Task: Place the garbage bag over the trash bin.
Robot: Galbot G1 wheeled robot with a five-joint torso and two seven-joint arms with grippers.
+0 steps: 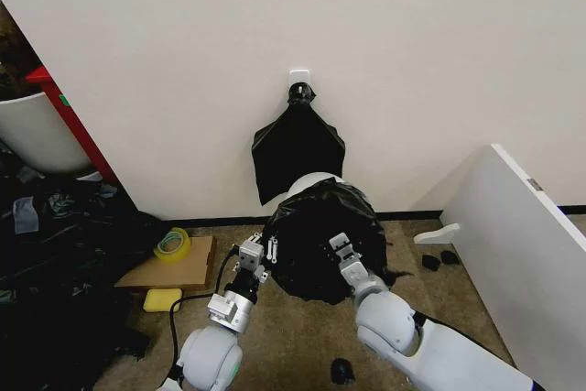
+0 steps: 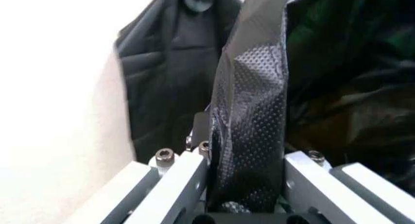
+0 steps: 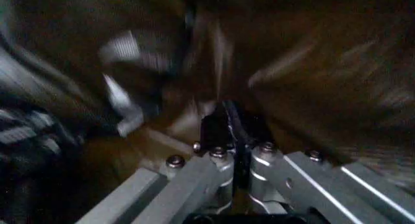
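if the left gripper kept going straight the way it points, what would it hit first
Most likely the garbage bag itself: the left gripper sits at the bag's left edge, pinching a fold of it, angled up toward the wall. Past that fold hangs the black bag bunch, though depth is unclear.

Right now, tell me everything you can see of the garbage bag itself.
The garbage bag is thin, glossy black plastic, heavily wrinkled. It is draped over the trash bin, covering most of it; only a sliver of cream-white bin shows at the back, near the wall. The left gripper is at its left edge, with a dimpled strip of the plastic between its fingers. The right gripper rests on the bag's front right.
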